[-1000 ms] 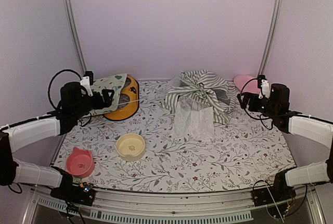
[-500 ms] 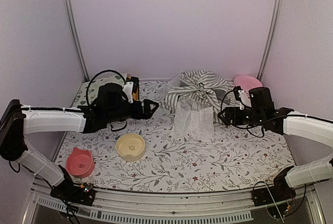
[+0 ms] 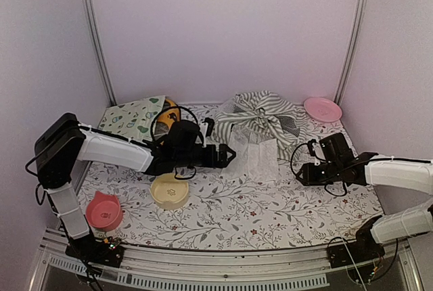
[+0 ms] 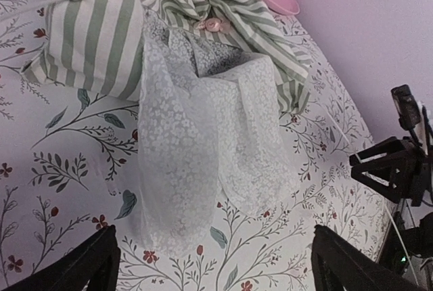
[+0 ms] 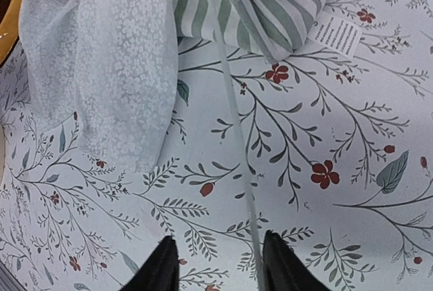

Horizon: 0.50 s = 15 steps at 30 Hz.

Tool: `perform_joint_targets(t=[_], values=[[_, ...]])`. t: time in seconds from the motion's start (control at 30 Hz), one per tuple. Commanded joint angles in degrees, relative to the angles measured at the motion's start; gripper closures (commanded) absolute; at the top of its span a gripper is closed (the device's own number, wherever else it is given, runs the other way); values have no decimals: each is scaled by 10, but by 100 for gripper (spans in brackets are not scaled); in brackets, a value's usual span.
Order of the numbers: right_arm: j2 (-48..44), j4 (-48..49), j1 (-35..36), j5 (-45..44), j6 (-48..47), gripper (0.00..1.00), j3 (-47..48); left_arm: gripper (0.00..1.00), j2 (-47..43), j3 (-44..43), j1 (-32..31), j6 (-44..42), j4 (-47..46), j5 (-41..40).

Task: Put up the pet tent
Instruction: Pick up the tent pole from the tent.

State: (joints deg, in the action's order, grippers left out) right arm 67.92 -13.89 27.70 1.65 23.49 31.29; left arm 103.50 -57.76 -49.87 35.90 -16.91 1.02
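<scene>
While the floral-printed table (image 3: 270,216) carries everything here, the biggest thing on it is the grey-green and white striped fabric pet tent (image 3: 260,115), which lies collapsed in a crumpled heap toward the far edge, a little right of centre, with no upright shape to it. Its sheer white lace door flap (image 4: 196,142) spills flat from the heap toward the near edge. Next in size, a cream cloth mat printed with teal shapes (image 3: 135,116) sits at the far left corner, well apart from the tent. The left gripper (image 3: 226,155) hovers just beside the flap's left side with its jaws released and spread wide, holding nothing. The right gripper (image 5: 216,264) is low over the table near the right edge, its fingers apart with a gap showing. A thin white flexible pole (image 5: 233,108) runs over the striped cloth and passes between those fingers, close to one of them, but it is not pinched. I judge the step in hand to be the first one: getting hold of the pole so the frame can be raised. The next move calls for a careful pinch on that slim rod, which could slip aside, and then a lift while the left arm steadies the cloth
</scene>
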Motion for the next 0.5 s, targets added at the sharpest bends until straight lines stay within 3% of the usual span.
perform_joint_targets(t=[0.0,0.1,0.47], values=[[34,19,5,40,10,70,21,2,12,-10,-7,19,-34,3],[44,22,16,73,15,99,55,5,16,-4,-7,18,-45,12],[61,113,133,146,95,100,196,25,20,16,-15,10,-154,65]])
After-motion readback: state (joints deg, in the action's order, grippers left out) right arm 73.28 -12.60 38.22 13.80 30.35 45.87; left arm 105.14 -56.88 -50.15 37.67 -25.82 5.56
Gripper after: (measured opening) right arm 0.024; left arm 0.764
